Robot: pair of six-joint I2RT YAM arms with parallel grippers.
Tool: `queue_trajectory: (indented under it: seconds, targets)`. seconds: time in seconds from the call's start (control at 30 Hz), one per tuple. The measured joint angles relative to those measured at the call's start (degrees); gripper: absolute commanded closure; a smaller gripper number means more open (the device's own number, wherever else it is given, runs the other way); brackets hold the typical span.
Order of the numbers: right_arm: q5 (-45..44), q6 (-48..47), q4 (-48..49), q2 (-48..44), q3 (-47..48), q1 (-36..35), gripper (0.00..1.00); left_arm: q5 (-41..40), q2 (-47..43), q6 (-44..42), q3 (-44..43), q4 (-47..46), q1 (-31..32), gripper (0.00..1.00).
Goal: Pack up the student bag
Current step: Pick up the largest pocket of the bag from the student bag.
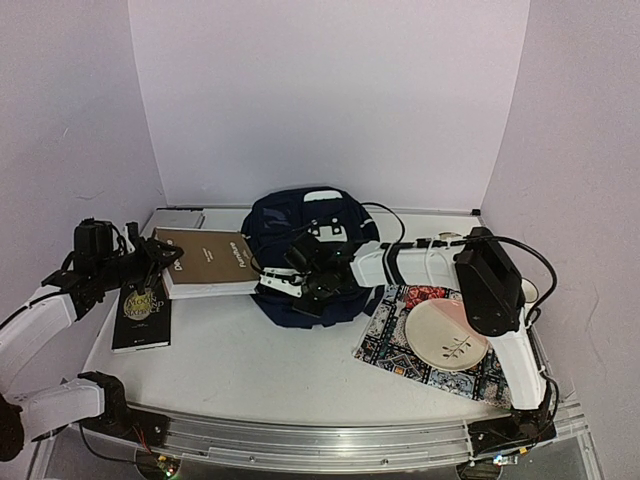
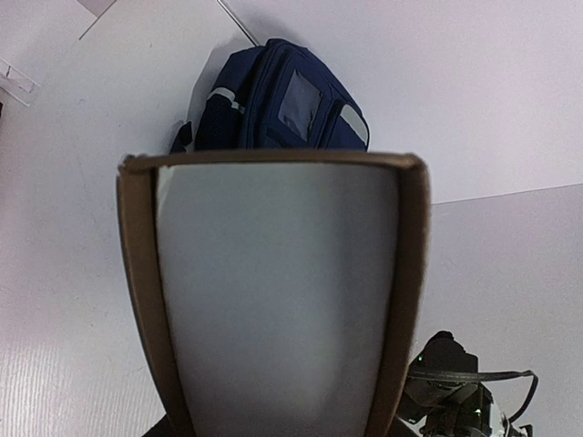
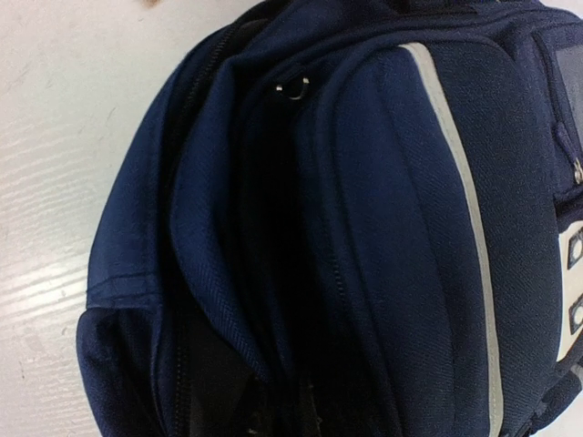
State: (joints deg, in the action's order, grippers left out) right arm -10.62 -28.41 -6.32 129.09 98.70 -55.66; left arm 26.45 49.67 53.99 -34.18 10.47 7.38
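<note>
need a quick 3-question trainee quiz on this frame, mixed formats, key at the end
1. True or false: the round cream plate lies on the patterned mat.
2. The left hand grips: A) black paperback, B) brown-covered book, C) plate.
3. Fill in: the right hand is over the ____.
Key: 1 true; 2 B; 3 dark navy fabric backpack.

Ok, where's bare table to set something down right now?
The widest bare patch is the near middle of the table, bordered by the black book, the bag and the mat. Crowded: left, around the brown book; right, where the plate sits on the mat.
</note>
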Motion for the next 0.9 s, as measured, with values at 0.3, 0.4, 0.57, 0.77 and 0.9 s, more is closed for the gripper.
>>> queue_trajectory:
  seconds: [0.3, 0.4, 0.57, 0.77, 0.9]
  targets:
    - [-0.73, 0.26, -3.99, 0.05, 4.42, 0.02, 1.0, -0.16, -3.01, 0.42, 0.53, -0.15, -0.16, 0.79]
    - [-2.46, 1.42, -4.67, 0.02, 6.84, 0.01, 1.0, 0.73, -4.55, 1.19, 1.17, 0.02, -0.18, 0.79]
    - [-6.88, 4.46, -4.8, 0.0, 11.84, 0.02, 1.0, 2.91, -5.68, 2.18, 2.07, 0.2, -0.04, 0.8]
    - [-11.32, 8.39, -4.79, -0.19, 16.59, 0.13, 1.0, 4.71, -7.26, 3.88, 3.41, 0.07, -0.04, 0.8]
    - [-12.12, 10.65, -4.92, -0.19, 18.9, 0.4, 1.0, 5.63, -7.66, 5.34, 5.27, 0.07, -0.04, 0.8]
